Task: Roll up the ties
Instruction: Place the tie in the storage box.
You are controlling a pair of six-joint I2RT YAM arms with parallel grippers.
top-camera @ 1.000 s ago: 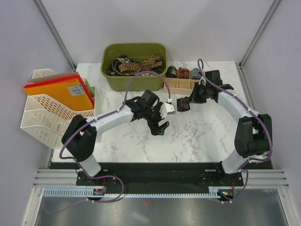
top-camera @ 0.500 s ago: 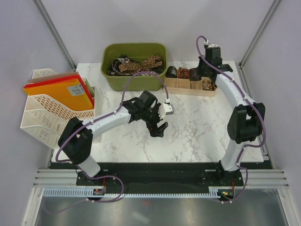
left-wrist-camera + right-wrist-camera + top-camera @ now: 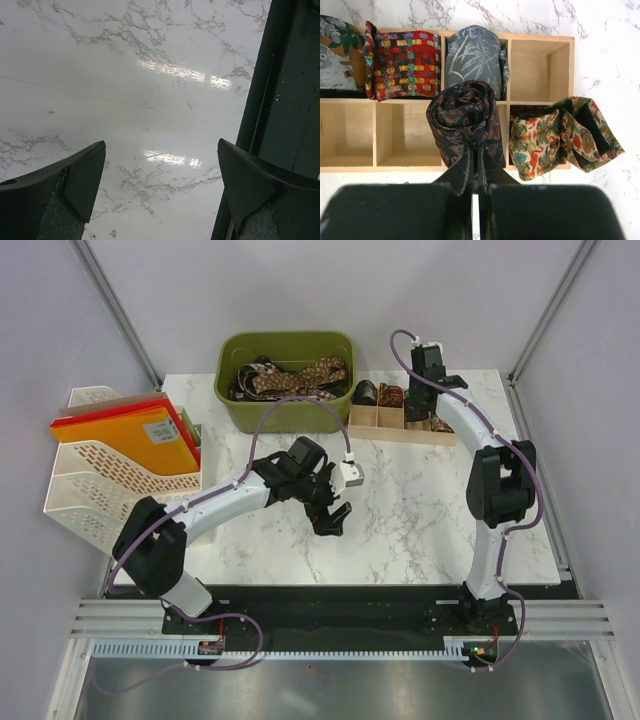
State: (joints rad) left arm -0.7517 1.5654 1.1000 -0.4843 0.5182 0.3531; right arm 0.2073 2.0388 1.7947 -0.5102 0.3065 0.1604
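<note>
My right gripper (image 3: 475, 175) is shut on a dark brown patterned rolled tie (image 3: 465, 115) and holds it over the wooden organizer (image 3: 540, 36), above a middle compartment. In the top view this gripper (image 3: 420, 408) is at the back right, over the organizer (image 3: 400, 430). Other rolled ties sit in the tray: a grey-green floral one (image 3: 335, 55), a red checked one (image 3: 402, 65), a grey leaf one (image 3: 475, 52). A tropical-print tie (image 3: 555, 140) spills loosely from the lower right compartment. My left gripper (image 3: 333, 520) is open and empty above bare marble (image 3: 162, 165).
A green bin (image 3: 288, 415) with several loose ties (image 3: 300, 375) stands at the back centre. A white file rack (image 3: 100, 475) with orange folders is at the left. The table's dark front edge (image 3: 285, 100) shows in the left wrist view.
My right arm has carried the dark roll from mid-table back to the organizer. My left arm has drawn slightly back toward the near left, still open.
</note>
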